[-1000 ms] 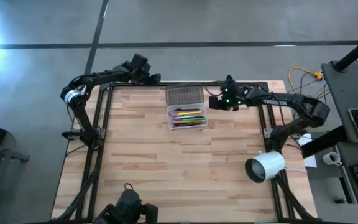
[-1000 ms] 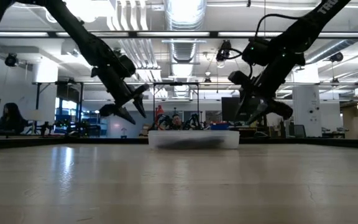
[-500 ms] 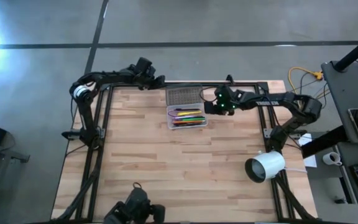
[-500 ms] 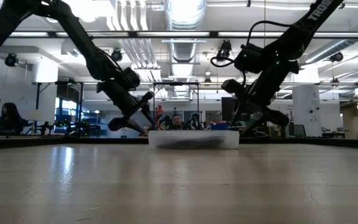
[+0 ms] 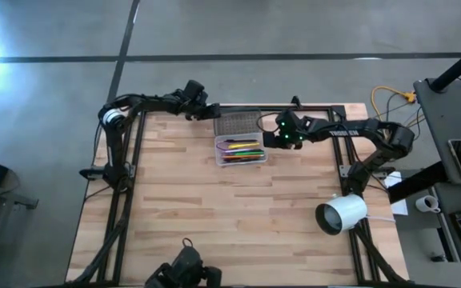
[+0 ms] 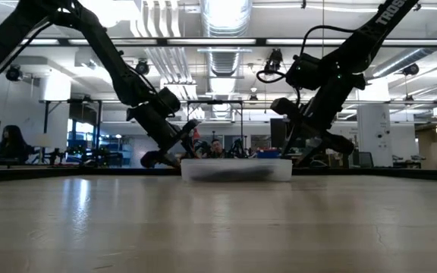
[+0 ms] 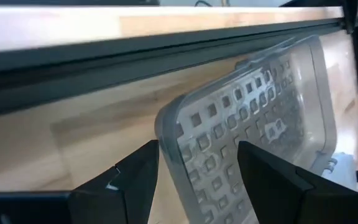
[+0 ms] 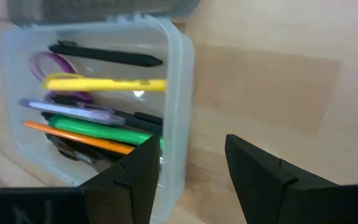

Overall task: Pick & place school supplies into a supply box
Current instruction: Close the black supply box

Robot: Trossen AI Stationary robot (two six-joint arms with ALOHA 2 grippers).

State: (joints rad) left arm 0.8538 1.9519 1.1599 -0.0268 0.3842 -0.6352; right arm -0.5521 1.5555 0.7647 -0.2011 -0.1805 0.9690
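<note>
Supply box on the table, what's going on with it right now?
The supply box sits at the table's far edge, already full of pens, markers and scissors, with its grey lid folded back flat. The left gripper is open at the lid's corner, apparently about to close it. The right gripper hovers open beside the box, holding nothing.

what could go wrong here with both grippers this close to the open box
1. The open left gripper straddles a corner of the grey lid; closing or pushing off-centre could slide the whole supply box rather than swing the lid shut.
2. The open right gripper sits at the box's side wall and might nudge it.
3. The yellow marker lies high on the pile, so the lid may not close flat.
</note>
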